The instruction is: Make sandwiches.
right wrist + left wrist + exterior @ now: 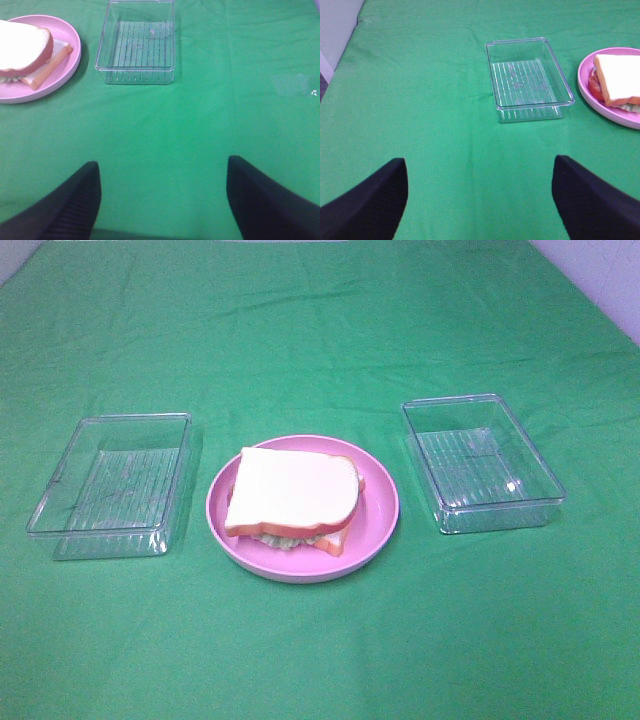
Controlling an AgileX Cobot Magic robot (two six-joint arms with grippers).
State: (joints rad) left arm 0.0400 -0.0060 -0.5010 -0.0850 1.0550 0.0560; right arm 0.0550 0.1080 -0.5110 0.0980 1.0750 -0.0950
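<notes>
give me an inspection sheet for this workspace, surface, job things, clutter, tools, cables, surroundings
surface: green cloth over the table, lightly creased, no spills seen
job's things: one assembled sandwich on the pink plate, white bread on top, lettuce edge and a red layer peeking out at the sides
clutter: two clear ribbed trays, left tray and right tray, both empty, one on each side of the plate
grippers: left tool open, holding nothing; right tool open, holding nothing; both over bare cloth, neither seen in the high view
cables: nothing seen
surroundings: pale wall or floor at the far corners, nothing else seen
</notes>
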